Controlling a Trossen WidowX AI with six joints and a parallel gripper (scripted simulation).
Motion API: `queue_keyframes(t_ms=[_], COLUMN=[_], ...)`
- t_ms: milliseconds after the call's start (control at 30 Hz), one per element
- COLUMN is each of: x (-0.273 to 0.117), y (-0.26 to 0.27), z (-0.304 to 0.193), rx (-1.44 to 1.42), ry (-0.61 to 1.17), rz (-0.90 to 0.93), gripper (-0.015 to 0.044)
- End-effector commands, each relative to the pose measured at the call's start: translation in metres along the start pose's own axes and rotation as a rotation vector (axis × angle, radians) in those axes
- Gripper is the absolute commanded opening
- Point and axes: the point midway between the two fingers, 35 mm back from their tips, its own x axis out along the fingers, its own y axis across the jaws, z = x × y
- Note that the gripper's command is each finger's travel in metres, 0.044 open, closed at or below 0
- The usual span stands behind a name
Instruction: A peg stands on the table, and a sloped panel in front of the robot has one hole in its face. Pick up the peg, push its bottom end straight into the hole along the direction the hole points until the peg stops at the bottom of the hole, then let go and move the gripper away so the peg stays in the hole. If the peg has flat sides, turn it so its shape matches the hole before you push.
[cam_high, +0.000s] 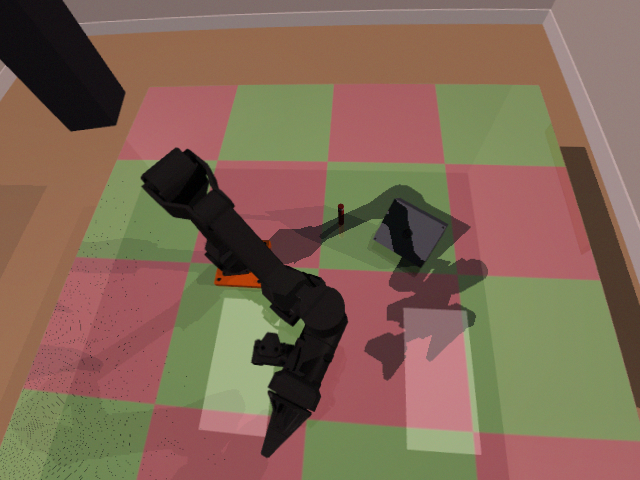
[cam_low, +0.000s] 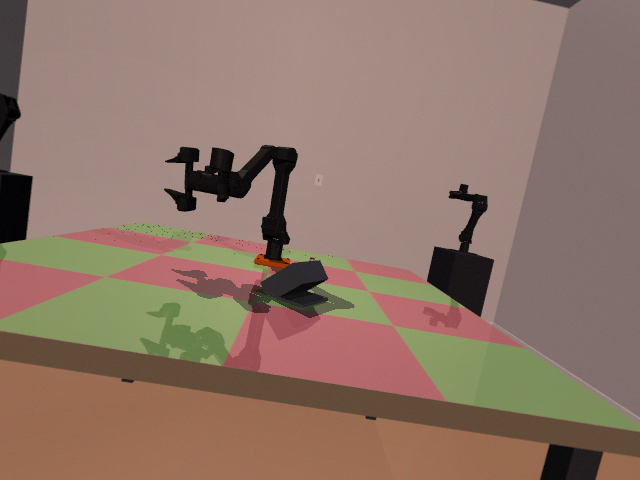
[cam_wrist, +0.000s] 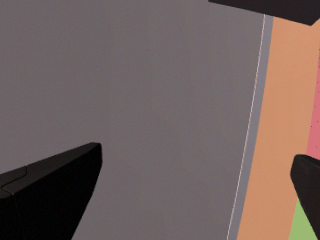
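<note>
A small dark red peg (cam_high: 341, 214) stands upright on the table between the arm's base and the panel; only its top (cam_low: 312, 258) shows in the exterior view, behind the panel. The grey sloped panel (cam_high: 430, 233) (cam_low: 295, 275) has one dark hole (cam_high: 406, 233) near the middle of its face, partly in the arm's shadow; the hole's shape is too small to tell. My gripper (cam_high: 266, 453) (cam_low: 165, 175) (cam_wrist: 197, 159) is wide open with nothing between its fingers. It is raised high above the table, pointing away from the peg and panel. Neither shows in the wrist view.
The arm stands on an orange base plate (cam_high: 237, 279) (cam_low: 271, 261) on the checkered table (cam_high: 547, 335) (cam_low: 330, 346). Another arm (cam_low: 471, 227) stands on a black pedestal (cam_low: 460, 279) beyond the table. A large black block (cam_high: 62, 67) shows at the upper left of the top view.
</note>
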Motion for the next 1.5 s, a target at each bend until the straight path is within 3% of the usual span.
queue_keyframes(t_ms=[0, 800, 1467], x=[-0.001, -0.117, -0.248], y=[0.000, -0.021, -0.061], z=[-0.001, -0.107, -0.125], rx=[-0.005, -0.730, -1.321], ry=[0.004, 0.645, 1.188], rz=[0.000, 0.066, 0.262], gripper=[0.0426, 0.0440, 0.0440])
